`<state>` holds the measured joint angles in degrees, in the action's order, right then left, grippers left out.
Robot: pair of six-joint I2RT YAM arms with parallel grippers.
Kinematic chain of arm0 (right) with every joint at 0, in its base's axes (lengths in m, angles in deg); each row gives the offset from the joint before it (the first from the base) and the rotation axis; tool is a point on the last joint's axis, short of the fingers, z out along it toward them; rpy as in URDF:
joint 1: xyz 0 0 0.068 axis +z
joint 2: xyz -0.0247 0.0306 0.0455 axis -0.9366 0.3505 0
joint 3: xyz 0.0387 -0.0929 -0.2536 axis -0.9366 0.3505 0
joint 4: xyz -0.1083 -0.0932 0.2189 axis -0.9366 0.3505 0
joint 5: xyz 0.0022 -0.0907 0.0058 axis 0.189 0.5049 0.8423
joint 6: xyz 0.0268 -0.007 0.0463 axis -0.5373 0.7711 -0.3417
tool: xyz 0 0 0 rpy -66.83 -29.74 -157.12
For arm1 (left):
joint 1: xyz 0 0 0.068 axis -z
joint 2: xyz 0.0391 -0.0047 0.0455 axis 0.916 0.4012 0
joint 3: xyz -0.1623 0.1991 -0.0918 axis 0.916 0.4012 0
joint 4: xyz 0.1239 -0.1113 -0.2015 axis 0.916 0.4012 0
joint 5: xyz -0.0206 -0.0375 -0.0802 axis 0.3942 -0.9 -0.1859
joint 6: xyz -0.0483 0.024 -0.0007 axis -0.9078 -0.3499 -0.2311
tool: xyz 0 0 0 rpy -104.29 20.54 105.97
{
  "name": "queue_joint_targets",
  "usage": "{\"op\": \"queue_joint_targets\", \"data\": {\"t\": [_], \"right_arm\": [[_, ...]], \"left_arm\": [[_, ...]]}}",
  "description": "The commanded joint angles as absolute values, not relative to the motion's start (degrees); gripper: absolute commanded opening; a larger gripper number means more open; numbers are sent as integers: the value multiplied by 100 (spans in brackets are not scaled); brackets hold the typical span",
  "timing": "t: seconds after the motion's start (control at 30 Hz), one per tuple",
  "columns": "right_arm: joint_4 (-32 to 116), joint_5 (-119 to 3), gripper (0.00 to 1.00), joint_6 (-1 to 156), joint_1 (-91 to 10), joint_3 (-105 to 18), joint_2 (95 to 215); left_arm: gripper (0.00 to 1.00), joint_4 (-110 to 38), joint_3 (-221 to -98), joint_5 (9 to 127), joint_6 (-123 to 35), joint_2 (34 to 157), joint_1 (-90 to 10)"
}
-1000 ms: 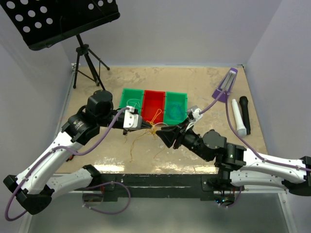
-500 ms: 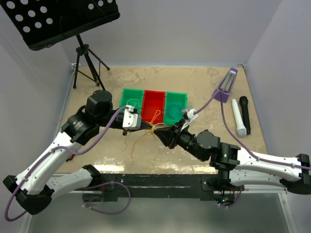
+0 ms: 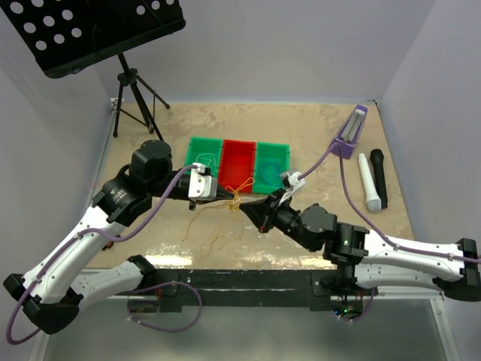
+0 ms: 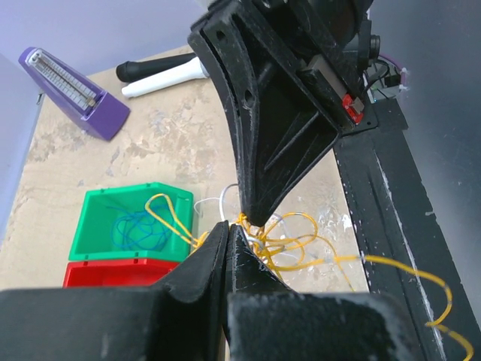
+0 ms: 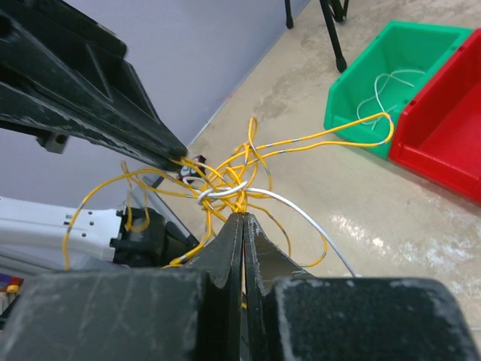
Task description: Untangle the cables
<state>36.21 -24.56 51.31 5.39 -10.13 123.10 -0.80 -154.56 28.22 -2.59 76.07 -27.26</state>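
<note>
Lower centre, top view: left pincer (image 3: 224,197) and right pincer (image 3: 245,207) meet tip to tip above the counter (image 3: 316,135). Both are clamped flat, each apparently nipping the yellow cable (image 5: 225,188) at its knot.

A white cable (image 5: 301,207) loops through that knot.

Risks:
- Grips sit so close that pulling apart may cinch the knot.
- The thin strand may slip free.
- The white cable may be dragged along.

Farther up: a yellow loop lies over the front of the middle red bin and could snag its rim. The blue-teal cable (image 4: 135,229) lies coiled in the right green bin (image 4: 83,226).
</note>
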Motion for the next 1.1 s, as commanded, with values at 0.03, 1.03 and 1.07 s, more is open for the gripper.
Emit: {"op": "queue_joint_targets", "data": {"t": [0.03,1.03,1.07], "right_arm": [[3995,-2158,0,4599,531,-747,12219],[6069,-1376,0,2683,531,-975,13528],[6096,-1384,0,2648,531,-967,13555]], "left_arm": [[0,-298,-15868,2972,-192,7501,-2715],[0,-3924,-17073,9115,1546,7317,-2978],[0,-4111,-17055,9282,1818,7317,-2987]]}}
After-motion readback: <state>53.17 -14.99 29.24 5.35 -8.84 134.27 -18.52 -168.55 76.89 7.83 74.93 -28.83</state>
